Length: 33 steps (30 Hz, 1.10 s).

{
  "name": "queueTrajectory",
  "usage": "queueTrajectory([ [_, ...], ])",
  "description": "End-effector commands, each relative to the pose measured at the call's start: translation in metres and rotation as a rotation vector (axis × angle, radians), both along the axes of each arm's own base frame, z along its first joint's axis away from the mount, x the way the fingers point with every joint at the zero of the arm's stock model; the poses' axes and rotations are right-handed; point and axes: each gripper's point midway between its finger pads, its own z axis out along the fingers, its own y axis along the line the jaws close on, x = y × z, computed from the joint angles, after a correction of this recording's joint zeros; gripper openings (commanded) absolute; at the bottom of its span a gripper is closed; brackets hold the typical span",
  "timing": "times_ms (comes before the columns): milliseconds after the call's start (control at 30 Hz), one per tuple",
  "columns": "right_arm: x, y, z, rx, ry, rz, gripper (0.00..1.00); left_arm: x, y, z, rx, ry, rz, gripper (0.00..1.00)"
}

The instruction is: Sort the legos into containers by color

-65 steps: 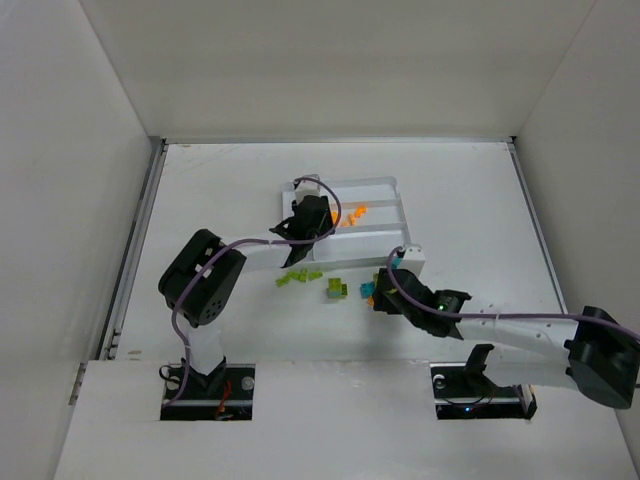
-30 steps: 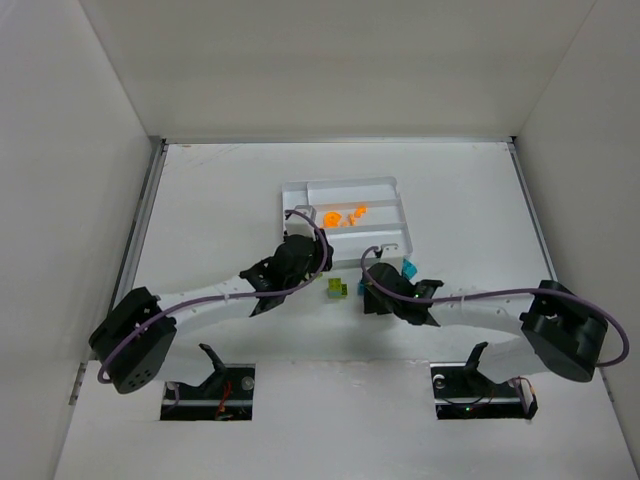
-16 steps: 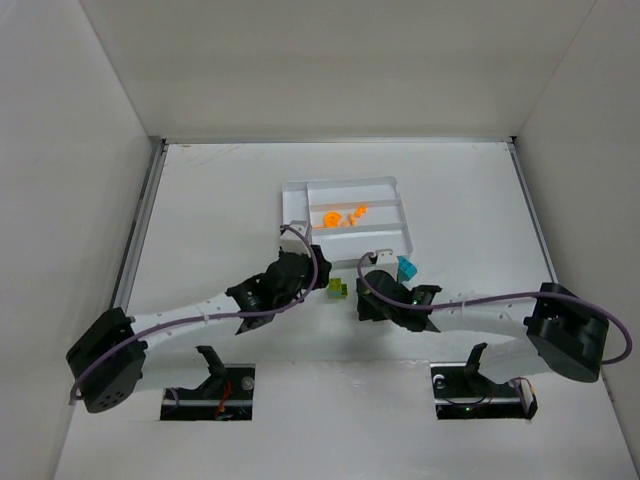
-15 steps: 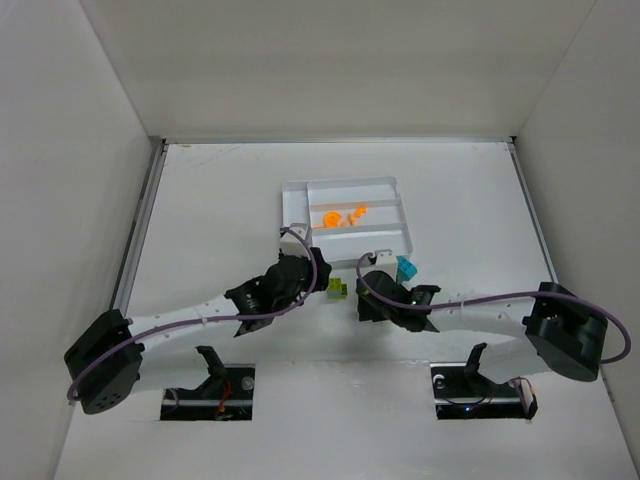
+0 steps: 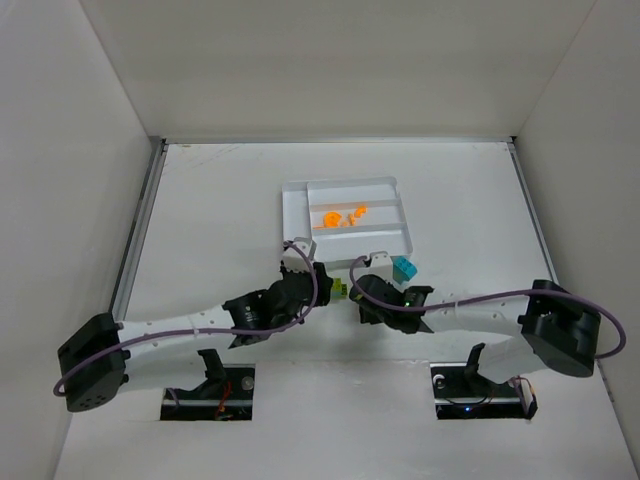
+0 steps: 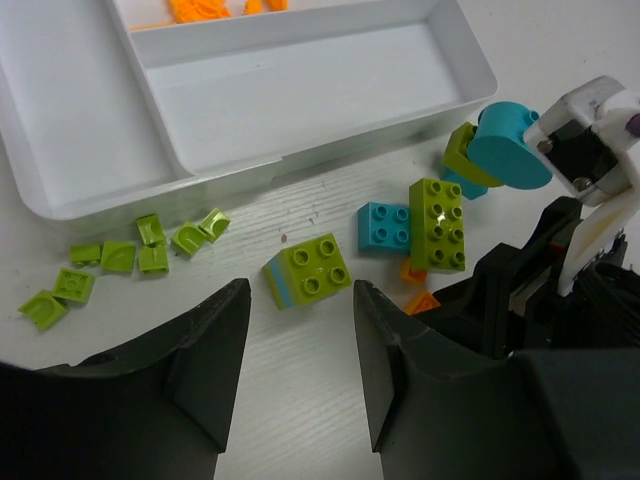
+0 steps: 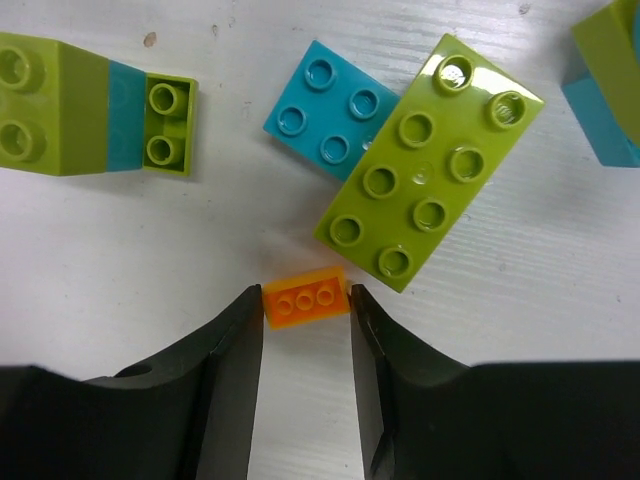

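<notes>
One small orange plastic brick (image 7: 305, 297) lies on the white table (image 7: 120, 250), pinched end to end by the right gripper (image 7: 305, 303); a lime eight-stud brick (image 7: 430, 160) and teal four-stud brick (image 7: 325, 110) crowd just beyond. The left gripper (image 6: 300, 320) hangs spread over a lime-and-teal brick (image 6: 308, 268).

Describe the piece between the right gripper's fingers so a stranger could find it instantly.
Start at the white tray; loose bricks lie on the table outside its near wall. Between the fingertips of the right gripper and beside a lime eight-stud brick sits the orange lego: far smaller than its neighbours, three studs in one row.
</notes>
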Motion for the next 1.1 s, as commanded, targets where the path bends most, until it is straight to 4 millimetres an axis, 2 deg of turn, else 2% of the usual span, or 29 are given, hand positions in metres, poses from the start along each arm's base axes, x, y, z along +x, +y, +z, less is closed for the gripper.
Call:
queueTrajectory([
  [0,0.004,0.001,0.024,0.052,-0.058,-0.023,0.30,-0.004,-0.004,-0.002,0.018,-0.010,0.001,0.44],
  [167,0.002,-0.017,0.046,0.123,-0.092,-0.053,0.30,-0.014,-0.029,-0.002,0.022,-0.022,-0.055,0.46],
  [400,0.041,-0.055,0.091,0.236,-0.213,-0.192,0.30,-0.036,-0.077,-0.003,0.065,-0.057,-0.185,0.47],
  [533,0.065,-0.065,0.112,0.282,-0.279,-0.225,0.30,-0.040,-0.090,-0.011,0.098,-0.074,-0.210,0.49],
  [667,0.083,-0.065,0.129,0.352,-0.308,-0.232,0.30,-0.035,-0.104,-0.031,0.141,-0.070,-0.225,0.49],
  [800,0.090,-0.061,0.143,0.390,-0.334,-0.223,0.30,-0.033,-0.118,-0.052,0.178,-0.084,-0.253,0.46],
  [967,0.092,-0.057,0.146,0.390,-0.342,-0.205,0.30,-0.030,-0.130,-0.074,0.210,-0.079,-0.277,0.45],
  [1067,0.093,-0.055,0.146,0.392,-0.342,-0.202,0.30,-0.023,-0.135,-0.079,0.226,-0.088,-0.276,0.44],
])
